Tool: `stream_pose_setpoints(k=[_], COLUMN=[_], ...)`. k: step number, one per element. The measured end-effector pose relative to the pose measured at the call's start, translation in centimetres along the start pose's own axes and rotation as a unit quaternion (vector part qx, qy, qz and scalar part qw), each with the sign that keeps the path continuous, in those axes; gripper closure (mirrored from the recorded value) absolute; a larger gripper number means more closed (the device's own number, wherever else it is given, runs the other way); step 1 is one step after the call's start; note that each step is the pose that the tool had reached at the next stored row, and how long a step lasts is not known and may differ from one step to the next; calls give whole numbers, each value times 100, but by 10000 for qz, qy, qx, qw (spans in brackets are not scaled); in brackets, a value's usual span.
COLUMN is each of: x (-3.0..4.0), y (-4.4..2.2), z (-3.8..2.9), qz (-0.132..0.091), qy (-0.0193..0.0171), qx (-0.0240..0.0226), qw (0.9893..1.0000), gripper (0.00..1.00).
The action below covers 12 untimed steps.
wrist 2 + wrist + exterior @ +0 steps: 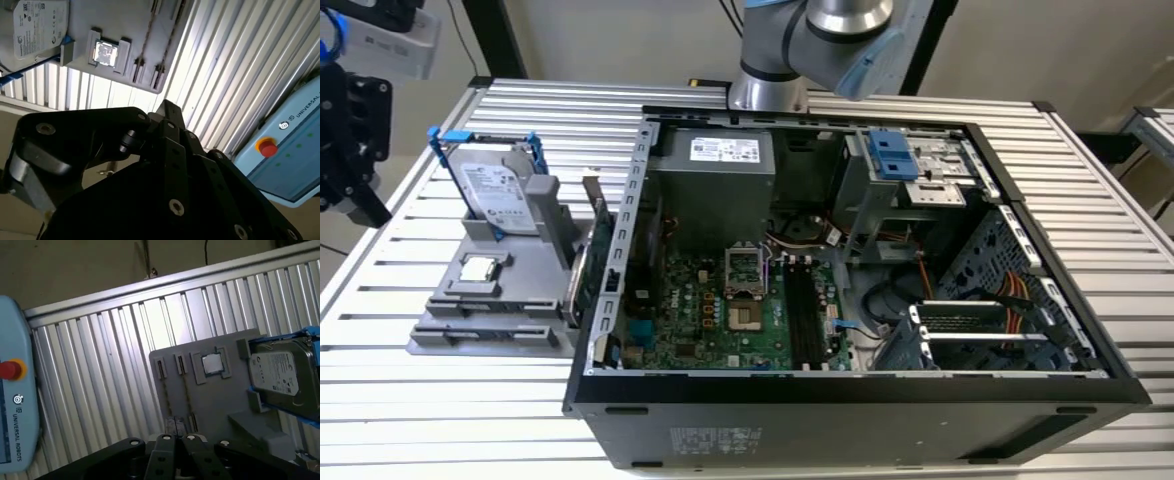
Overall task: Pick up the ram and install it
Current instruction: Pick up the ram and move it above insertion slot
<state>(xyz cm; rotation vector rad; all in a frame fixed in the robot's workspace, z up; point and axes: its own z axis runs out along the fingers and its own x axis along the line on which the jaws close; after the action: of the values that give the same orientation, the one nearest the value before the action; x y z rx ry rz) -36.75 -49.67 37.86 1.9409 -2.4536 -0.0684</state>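
Pincer point(166, 106): near the worktop point(240, 75); it is closed.
Ram point(186, 396): on edge in grey holder point(210, 400); judged light, stiff, brittle.
Hold: pinch its flat faces near mid-length.

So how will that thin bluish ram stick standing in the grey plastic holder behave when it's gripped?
Probably stiff and light: the thin bluish ram stick is a flat board seen edge-on. Standing on its edge in the grey plastic holder, it might tilt if gripped off-centre.

Open computer case point(854, 425) on slatted table point(454, 420)
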Motion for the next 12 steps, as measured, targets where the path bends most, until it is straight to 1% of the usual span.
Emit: stream_pose_setpoints(k=[3, 6, 8, 10, 12], x=[0, 0, 0, 0, 0], y=[0, 0, 0, 0, 0], z=[1, 0, 1, 1, 1], qz=[-254, -527, -698, -875, -1044], qy=[8, 19, 24, 30, 36], qx=[4, 6, 9, 12, 13], qw=[9997, 9986, 9976, 9962, 9945], gripper=[100, 100, 100, 100, 100])
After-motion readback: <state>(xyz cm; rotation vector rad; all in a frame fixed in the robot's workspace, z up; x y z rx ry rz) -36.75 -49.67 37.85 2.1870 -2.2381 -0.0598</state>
